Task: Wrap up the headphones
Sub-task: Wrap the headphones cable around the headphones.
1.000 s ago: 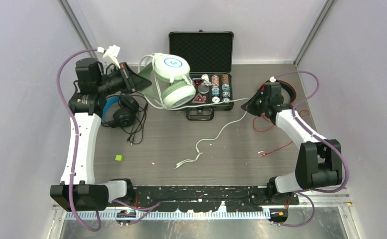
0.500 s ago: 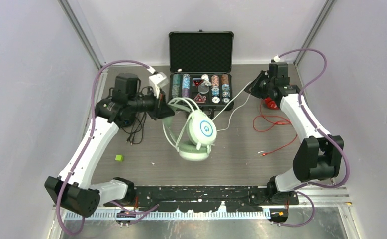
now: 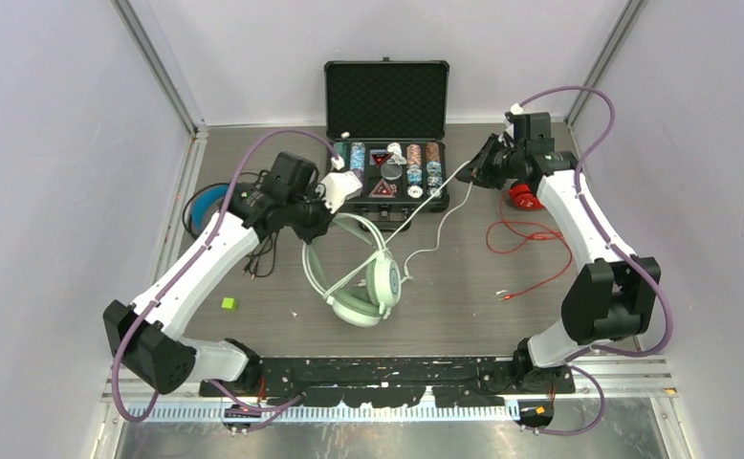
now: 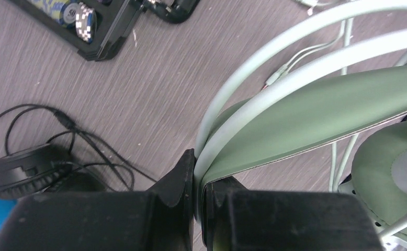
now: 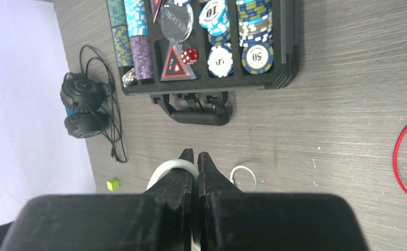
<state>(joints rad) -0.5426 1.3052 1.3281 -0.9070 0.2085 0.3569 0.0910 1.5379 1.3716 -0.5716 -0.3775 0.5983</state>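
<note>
The mint-green headphones (image 3: 363,285) hang over the table's middle. My left gripper (image 3: 316,225) is shut on their headband (image 4: 306,115), and the ear cups rest low by the table. Their white cable (image 3: 435,206) runs up and back to my right gripper (image 3: 473,172), which is shut on it near the case. In the right wrist view the cable (image 5: 243,175) passes between the closed fingers (image 5: 212,172). The black headphones (image 3: 206,204) lie at the left, partly behind my left arm. The red headphones (image 3: 522,199) sit under my right arm, with their red cable (image 3: 531,251) loose on the table.
An open black case (image 3: 385,96) of poker chips stands at the back centre, its handle (image 5: 196,112) toward me. A small green cube (image 3: 227,303) lies front left. The black headphones' cable (image 4: 86,151) sprawls near my left gripper.
My left arm carried the mint-green headphones from the back left to the table's middle and lowered them. My right gripper moved back toward the case, pulling the white cable taut.
</note>
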